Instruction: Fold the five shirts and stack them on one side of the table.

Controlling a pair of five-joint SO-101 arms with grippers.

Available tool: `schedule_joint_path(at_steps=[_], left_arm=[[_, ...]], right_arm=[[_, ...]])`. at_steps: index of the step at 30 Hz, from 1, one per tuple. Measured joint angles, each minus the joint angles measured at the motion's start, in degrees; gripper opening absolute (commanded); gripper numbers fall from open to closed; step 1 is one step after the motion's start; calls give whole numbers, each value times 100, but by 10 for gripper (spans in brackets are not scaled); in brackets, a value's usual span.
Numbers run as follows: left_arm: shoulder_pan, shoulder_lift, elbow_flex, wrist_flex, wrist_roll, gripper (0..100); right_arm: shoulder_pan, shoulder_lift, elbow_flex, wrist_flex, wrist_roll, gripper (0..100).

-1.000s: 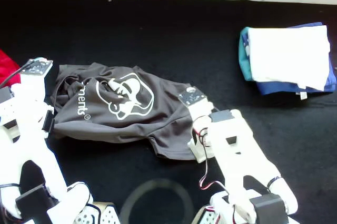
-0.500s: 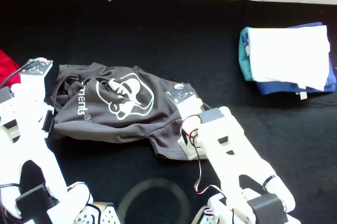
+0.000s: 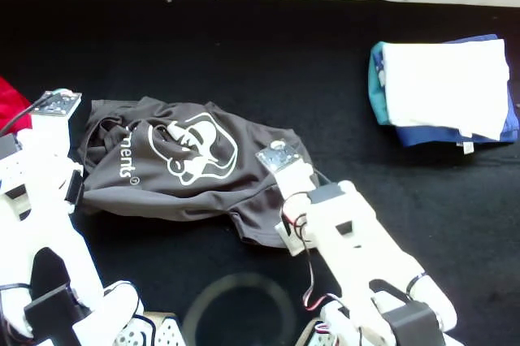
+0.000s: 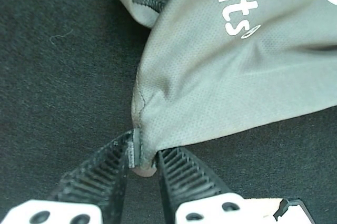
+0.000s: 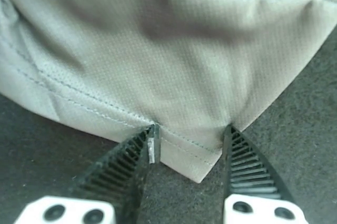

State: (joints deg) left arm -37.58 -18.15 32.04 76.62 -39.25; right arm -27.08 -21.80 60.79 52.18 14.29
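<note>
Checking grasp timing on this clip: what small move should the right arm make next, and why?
Probably close the right pincer. Its jaws stand open astride a corner of the gray shirt, with the hem between them, while the left pincer is shut on another corner. With both ends held, a fold could begin.

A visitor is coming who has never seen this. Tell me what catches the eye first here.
A crumpled grey shirt with a white print sprawls left of centre on the black table, one corner pinched in the left arm's jaws, the right arm's jaws open astride its hem. At the far right sits a neat stack of folded shirts, white on top; a red cloth peeks in at the left edge.
</note>
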Motion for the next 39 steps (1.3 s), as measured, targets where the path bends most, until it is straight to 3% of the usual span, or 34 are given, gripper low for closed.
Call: schedule_joint_path(at_steps=[5, 9, 15, 22, 26, 34, 39], left_arm=[[0, 0, 0, 0, 0, 9], [0, 0, 0, 0, 0, 9], [0, 0, 0, 0, 0, 9], [9, 0, 0, 0, 0, 9], [413, 9, -97, 264, 202, 8], [1662, 9, -1969, 1609, 1301, 8], [2127, 9, -3437, 2145, 1451, 8]], right_arm=[[9, 281, 70, -167, 141, 169], [211, 747, -325, -123, 141, 0], [536, 756, -510, -123, 141, 5], [826, -642, -527, 448, 141, 5], [1266, -1459, -932, 721, 149, 5], [2136, -1697, -2567, 800, 387, 5], [2382, -1697, -3666, 809, 387, 5]])
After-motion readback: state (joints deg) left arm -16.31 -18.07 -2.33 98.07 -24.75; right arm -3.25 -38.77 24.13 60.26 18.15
